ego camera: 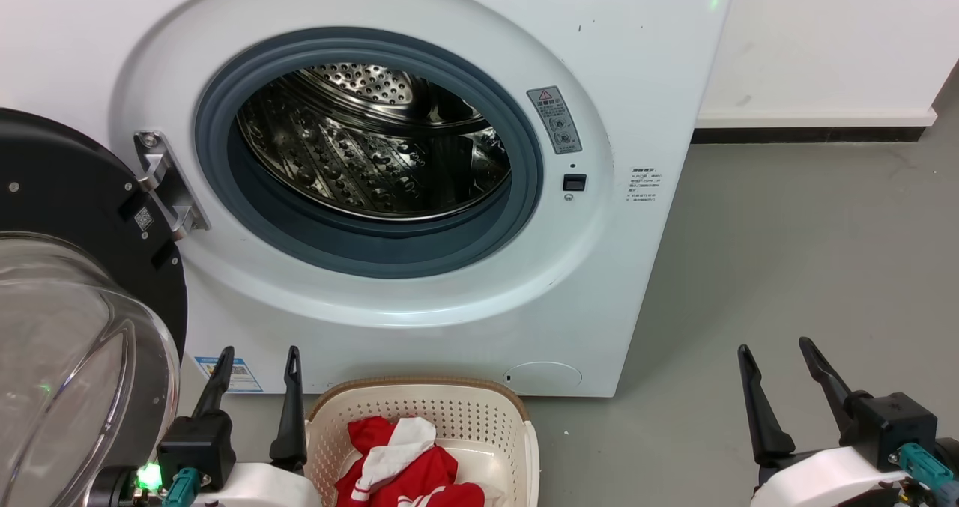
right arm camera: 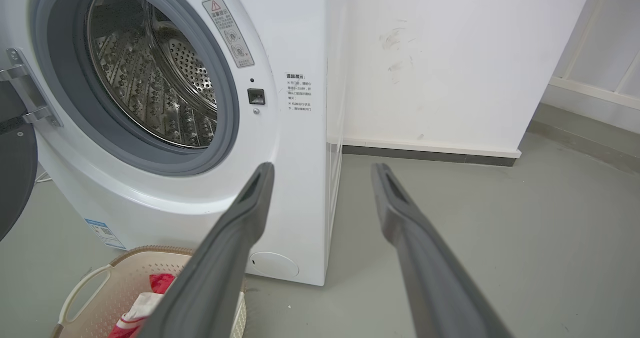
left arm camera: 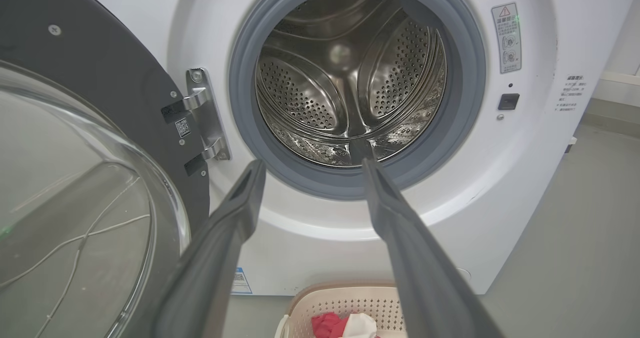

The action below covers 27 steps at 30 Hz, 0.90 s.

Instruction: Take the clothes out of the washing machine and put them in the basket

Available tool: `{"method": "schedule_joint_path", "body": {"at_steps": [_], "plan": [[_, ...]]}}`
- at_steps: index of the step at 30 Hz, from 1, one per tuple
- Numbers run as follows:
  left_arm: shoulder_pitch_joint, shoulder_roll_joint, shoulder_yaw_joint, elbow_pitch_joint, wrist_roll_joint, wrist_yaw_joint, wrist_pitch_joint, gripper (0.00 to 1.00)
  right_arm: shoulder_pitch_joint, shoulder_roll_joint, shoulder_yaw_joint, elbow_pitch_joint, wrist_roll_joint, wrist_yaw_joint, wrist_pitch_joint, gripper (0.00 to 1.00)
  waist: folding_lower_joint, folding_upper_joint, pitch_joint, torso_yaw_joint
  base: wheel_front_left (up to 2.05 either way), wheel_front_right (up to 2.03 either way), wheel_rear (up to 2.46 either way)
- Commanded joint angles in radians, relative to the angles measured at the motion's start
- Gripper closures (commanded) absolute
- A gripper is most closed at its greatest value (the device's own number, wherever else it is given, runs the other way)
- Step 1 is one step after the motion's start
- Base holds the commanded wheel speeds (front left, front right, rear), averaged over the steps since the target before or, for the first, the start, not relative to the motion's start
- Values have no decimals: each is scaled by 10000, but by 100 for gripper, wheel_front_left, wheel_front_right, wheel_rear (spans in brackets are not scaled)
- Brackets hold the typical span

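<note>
Washer (ego camera: 637, 80) emptied, by every sign: its door (ego camera: 67, 192) stands swung wide to the robot's left and the steel drum (ego camera: 374, 155) shows no fabric from the head view or from either wrist view, though the lowest front of the drum lies hidden behind the grey seal (ego camera: 374, 252). The clothes (ego camera: 404, 469), a heap of red with white panels, lie inside the basket (ego camera: 419, 382), which sits on the floor (ego camera: 787, 267) just in front of the washer's base, below the porthole. On that showing the job looks finished or all but finished; at most a check behind the seal's lip is left. Both grippers hang low and hold nothing: the left gripper (ego camera: 258, 353) has its fingers spread, just beside the basket's left rim, and the right gripper (ego camera: 774, 346) has its fingers spread too, well apart from basket and washer. Room is tight on the left, where the door's bulging glass and black frame crowd close to the left arm and the hinge (ego camera: 168, 185) juts at the porthole's edge; a sweep that way would risk a knock. The right side is open, with grey floor running to the wall (ego camera: 824, 35). Straight ahead the porthole is unobstructed, its rubber rim the one edge to clear.
</note>
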Motion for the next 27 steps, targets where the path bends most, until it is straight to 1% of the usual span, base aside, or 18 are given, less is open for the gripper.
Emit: {"method": "schedule_joint_path", "body": {"at_steps": [1, 8, 27], "plan": [[128, 0, -20, -65, -46, 6, 59, 0, 139, -1, -12, -68, -56, -7, -6, 0, 1, -1, -42, -10, 0, 0, 0], [207, -48, -80, -189, -212, 20, 252, 0, 277, -1, 37, -194, -45, -7, 23, 0, 1, -1, -123, -48, 0, 0, 0], [27, 149, -83, 60, -337, 117, 398, 0, 231, -1, 87, -299, 65, -7, 45, 0, 1, -1, -97, -204, 0, 0, 0]]}}
